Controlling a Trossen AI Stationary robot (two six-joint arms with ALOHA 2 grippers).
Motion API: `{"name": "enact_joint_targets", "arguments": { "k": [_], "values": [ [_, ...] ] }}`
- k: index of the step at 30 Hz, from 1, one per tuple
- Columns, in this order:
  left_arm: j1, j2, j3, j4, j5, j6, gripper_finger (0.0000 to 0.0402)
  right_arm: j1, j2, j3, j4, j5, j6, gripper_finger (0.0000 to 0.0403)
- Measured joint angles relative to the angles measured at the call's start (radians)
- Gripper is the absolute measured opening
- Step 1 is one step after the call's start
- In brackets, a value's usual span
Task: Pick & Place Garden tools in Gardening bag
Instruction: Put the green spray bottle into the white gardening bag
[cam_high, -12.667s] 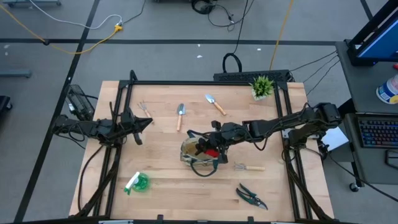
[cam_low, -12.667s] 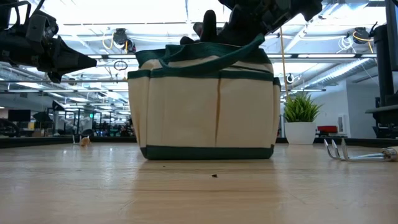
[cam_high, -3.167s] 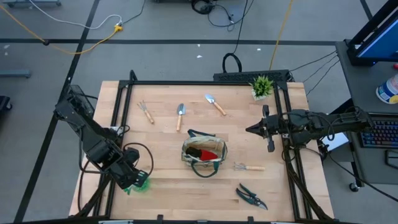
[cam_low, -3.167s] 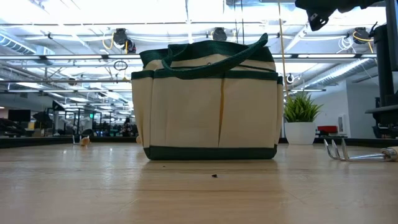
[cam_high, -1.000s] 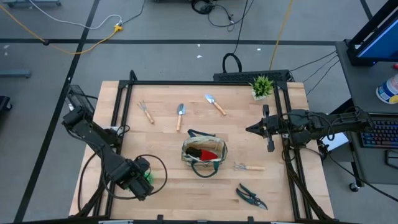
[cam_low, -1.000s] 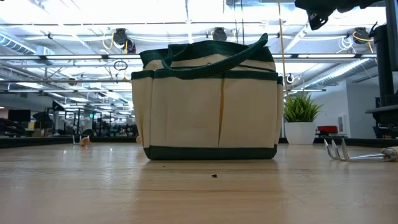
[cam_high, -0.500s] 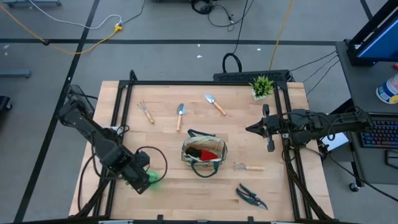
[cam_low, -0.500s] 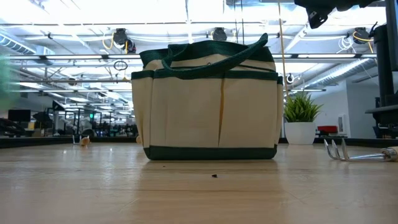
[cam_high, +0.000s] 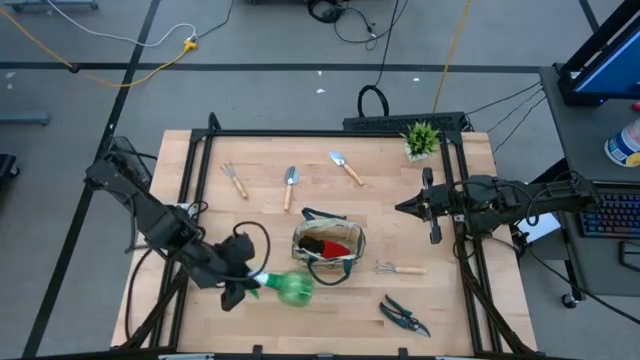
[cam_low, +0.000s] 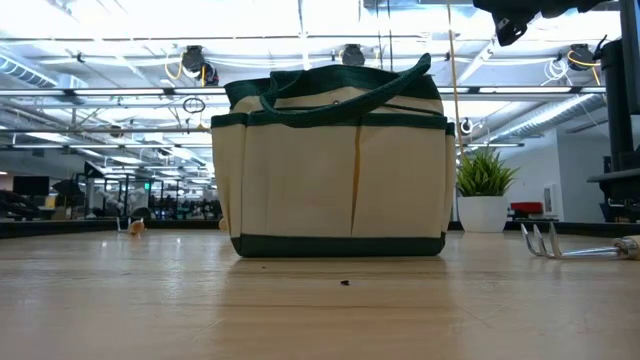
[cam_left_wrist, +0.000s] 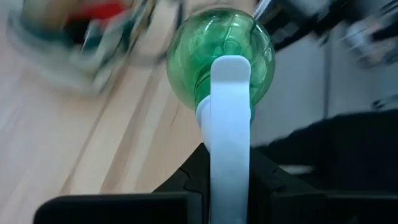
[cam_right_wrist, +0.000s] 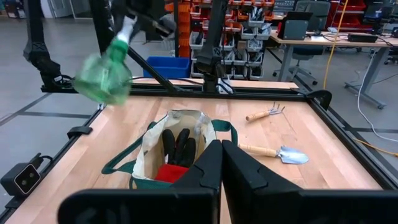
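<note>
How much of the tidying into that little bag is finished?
A red-and-black item already sits in the gardening bag. The left gripper holds the green-and-white item in the air beside the bag. Still on the table: two trowels, two small forks and pruning shears.

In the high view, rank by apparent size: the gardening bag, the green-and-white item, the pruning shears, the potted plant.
Largest to smallest, as seen from above:
1. gardening bag
2. green-and-white item, held by the left hand and so raised nearer the camera
3. pruning shears
4. potted plant
</note>
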Motion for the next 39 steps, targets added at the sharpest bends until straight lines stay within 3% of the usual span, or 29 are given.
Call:
{"name": "enact_joint_targets", "arguments": {
  "k": [7, 11, 16, 22, 30, 39],
  "values": [
    [0.033, -0.044, 0.000, 0.195, -0.200, 0.100, 0.0052, 0.000, 0.000, 0.000, 0.000, 0.000, 0.000, 0.0000],
    [0.072, -0.051, 0.001, 0.214, -0.297, 0.009, 0.0052, 0.000, 0.000, 0.000, 0.000, 0.000, 0.000, 0.0000],
    [0.134, -0.043, 0.001, 0.162, -0.312, -0.158, 0.0052, 0.000, 0.000, 0.000, 0.000, 0.000, 0.000, 0.0000],
    [0.213, -0.003, 0.001, 0.056, -0.180, -0.296, 0.0052, 0.000, 0.000, 0.000, -0.002, 0.000, 0.000, 0.0000],
    [0.303, 0.080, 0.000, 0.049, 0.059, -0.253, 0.0052, 0.000, 0.000, 0.000, -0.004, -0.001, 0.000, 0.0000],
    [0.394, 0.098, 0.000, 0.050, 0.138, -0.181, 0.0052, 0.000, 0.000, 0.000, -0.007, 0.000, 0.000, 0.0000]
  ]
}}
